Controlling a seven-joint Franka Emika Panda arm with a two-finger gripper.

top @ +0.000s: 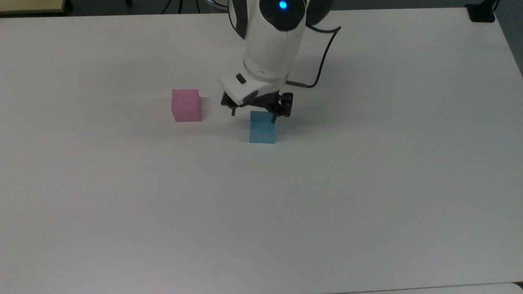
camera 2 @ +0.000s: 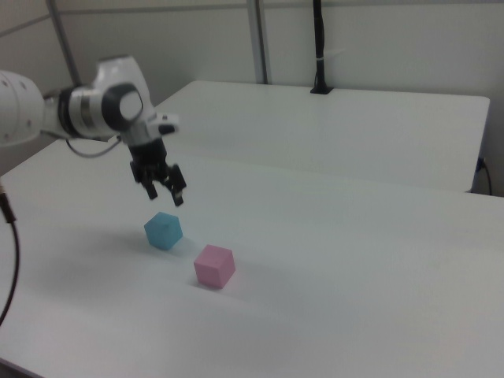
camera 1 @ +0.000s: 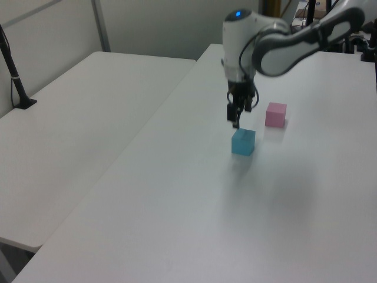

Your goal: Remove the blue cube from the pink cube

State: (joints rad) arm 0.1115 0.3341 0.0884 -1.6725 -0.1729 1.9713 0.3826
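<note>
The blue cube point(top: 262, 127) rests on the white table point(top: 367, 204) by itself, a short way to the top view's right of the pink cube point(top: 186, 105). The two cubes stand apart, not touching. My gripper point(top: 253, 116) hangs open just above the blue cube, with nothing between its fingers. In the left view the gripper point(camera 1: 238, 119) is clear of the blue cube point(camera 1: 243, 142), and the pink cube point(camera 1: 275, 114) sits beyond. In the right view the gripper point(camera 2: 165, 195) hovers over the blue cube point(camera 2: 163, 230), with the pink cube point(camera 2: 214, 265) nearer the camera.
A black cable point(top: 322, 61) loops off the arm's wrist. A black clamp point(top: 482, 12) sits at the table's far right corner in the top view. A second white table point(camera 1: 76, 118) with a black post point(camera 1: 15, 76) adjoins on the left view's left.
</note>
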